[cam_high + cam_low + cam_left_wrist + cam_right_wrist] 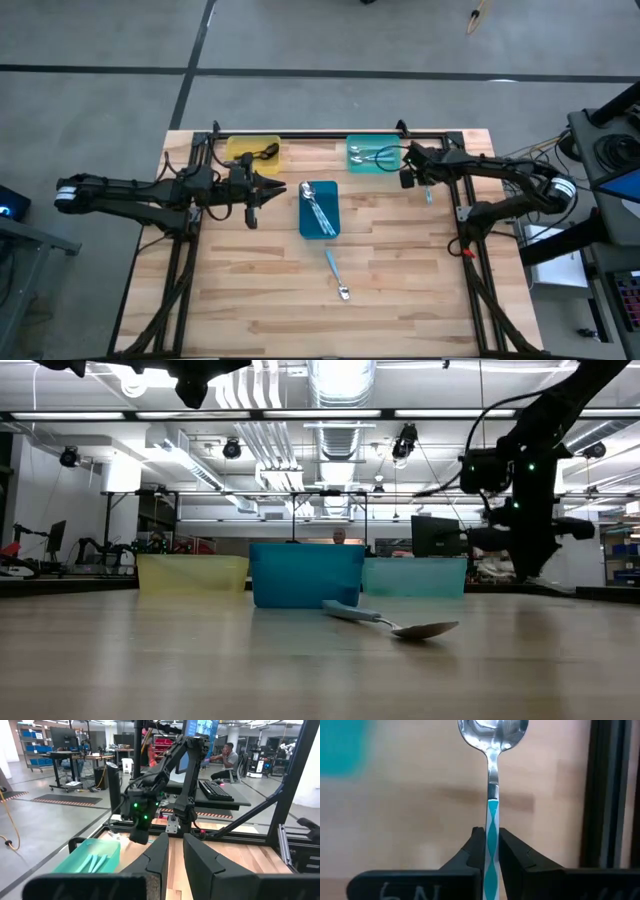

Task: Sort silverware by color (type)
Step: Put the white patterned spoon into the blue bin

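My right gripper (424, 183) hangs beside the teal tray (372, 153) at the table's far right. It is shut on a spoon with a light blue patterned handle (492, 827) and a shiny bowl (492, 732). Another blue-handled spoon (337, 275) lies flat on the wood near the table's middle (392, 623). Spoons lie in the blue tray (319, 208) and the teal tray, and a dark one in the yellow tray (255, 152). My left gripper (174, 857) waits level above the table, left of the blue tray, its fingers nearly together with nothing between them. My right gripper pinches the spoon's blue handle (492, 845) between its two fingers. The fingers slant down from the table's right side. The spoon runs across the line of the fingers, bowl end farthest from them. Whether the bowl is clear of the table I cannot tell.
The three trays stand in a loose row at the table's far side, the blue one nearer the middle. A black frame rail (330, 136) runs along the far edge, with uprights at the sides. Bare wood (250, 290) spreads over the near half.
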